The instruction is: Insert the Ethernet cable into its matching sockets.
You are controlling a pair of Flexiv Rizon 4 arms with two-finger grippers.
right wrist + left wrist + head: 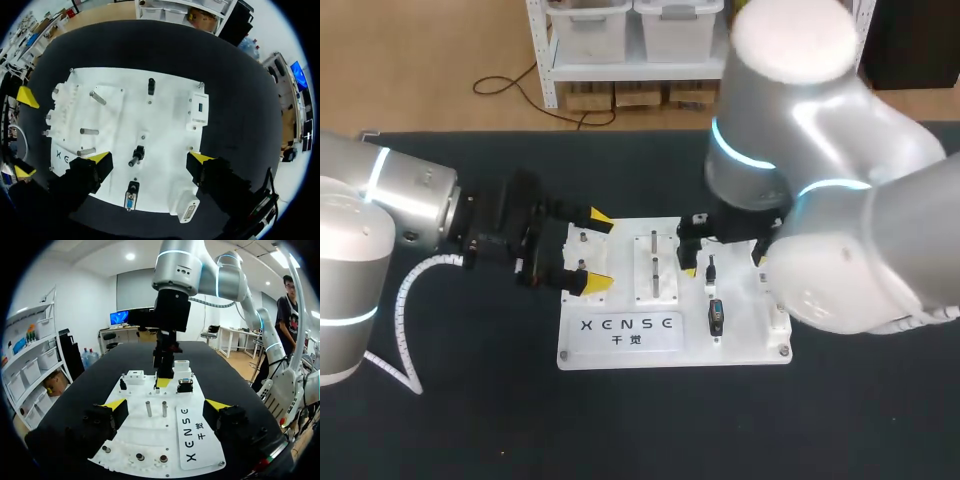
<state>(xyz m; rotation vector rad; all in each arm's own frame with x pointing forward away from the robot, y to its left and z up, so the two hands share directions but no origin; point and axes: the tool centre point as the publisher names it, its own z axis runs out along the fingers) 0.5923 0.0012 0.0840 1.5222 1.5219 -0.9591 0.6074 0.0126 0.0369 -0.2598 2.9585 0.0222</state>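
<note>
A white task board (620,345) lies mid-table. On it stand a small black plug (137,152), a second black plug (151,86), a blue-faced connector (131,195) and two white socket blocks (197,109) (184,206). I cannot pick out an Ethernet cable in any view. My right gripper (150,159) hangs open over the board's right half, the small black plug below and between its fingers, untouched. It shows half hidden under its arm (720,250). My left gripper (594,250) (165,407) stands open over the board's left end, holding nothing.
Three upright metal posts (148,408) (164,408) rise from the board just ahead of my left gripper. A white ribbed hose (405,300) loops off my left arm onto the black table cover (650,430).
</note>
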